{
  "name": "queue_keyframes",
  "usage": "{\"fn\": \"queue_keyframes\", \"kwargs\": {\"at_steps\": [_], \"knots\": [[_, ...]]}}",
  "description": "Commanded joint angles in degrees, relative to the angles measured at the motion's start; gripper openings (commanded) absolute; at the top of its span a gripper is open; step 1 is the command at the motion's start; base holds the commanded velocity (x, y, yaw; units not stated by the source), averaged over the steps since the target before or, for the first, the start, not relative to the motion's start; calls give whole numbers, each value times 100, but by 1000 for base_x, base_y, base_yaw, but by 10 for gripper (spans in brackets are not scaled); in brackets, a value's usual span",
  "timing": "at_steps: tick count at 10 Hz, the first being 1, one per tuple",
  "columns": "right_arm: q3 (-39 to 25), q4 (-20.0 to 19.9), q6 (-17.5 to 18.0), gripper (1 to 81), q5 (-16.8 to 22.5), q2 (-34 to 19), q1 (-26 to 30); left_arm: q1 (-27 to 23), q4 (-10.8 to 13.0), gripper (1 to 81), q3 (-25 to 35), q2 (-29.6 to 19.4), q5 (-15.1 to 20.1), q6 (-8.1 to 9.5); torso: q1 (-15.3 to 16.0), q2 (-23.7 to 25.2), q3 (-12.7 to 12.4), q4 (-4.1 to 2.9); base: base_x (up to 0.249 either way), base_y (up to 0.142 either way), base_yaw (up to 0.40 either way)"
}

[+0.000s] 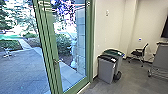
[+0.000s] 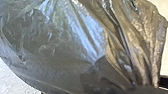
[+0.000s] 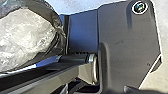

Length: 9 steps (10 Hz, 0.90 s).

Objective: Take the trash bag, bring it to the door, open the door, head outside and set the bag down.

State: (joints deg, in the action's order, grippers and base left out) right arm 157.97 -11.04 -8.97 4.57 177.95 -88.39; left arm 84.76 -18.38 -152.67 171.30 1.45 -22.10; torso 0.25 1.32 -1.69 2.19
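A green-framed glass door [image 1: 55, 46] stands at left centre in the head view, with a metal handle [image 1: 57, 61] on its upright; I cannot tell whether it is ajar. The dark, shiny trash bag [image 2: 50, 42] spreads large in the left wrist view. Its folds draw tightly together at my left gripper [image 2: 143, 87], which is shut on the bag's gathered part; the fingertips are hidden by plastic. In the right wrist view the bag [image 3: 27, 32] bulges beside the robot's own dark plate and jointed bar.
Grey bins, one with a black lid [image 1: 106, 68] and one with a green lid [image 1: 112, 53], stand by the wall right of the door. Farther right are an office chair [image 1: 138, 53] and a grey wheeled piece of furniture [image 1: 160, 58]. Paving [image 1: 22, 70] and bushes lie outside.
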Motion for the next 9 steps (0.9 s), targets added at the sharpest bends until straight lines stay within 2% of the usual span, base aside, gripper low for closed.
{"fn": "queue_keyframes", "kwargs": {"at_steps": [1,4,6,9], "knots": [[-65,41,-43,811,404,112,309,-350,37,10,18,-8,312,-22,0,0,0,0,138,0,0],[-48,41,-43,811,404,103,300,-315,37,10,18,-25,260,-39,0,0,0,0,137,0,0],[-48,41,-43,811,404,103,282,-280,37,10,18,-17,48,-49,0,0,0,0,137,0,0],[-74,41,-43,811,404,112,282,-289,45,10,27,1,48,-57,-4,2,0,0,159,0,0]]}}
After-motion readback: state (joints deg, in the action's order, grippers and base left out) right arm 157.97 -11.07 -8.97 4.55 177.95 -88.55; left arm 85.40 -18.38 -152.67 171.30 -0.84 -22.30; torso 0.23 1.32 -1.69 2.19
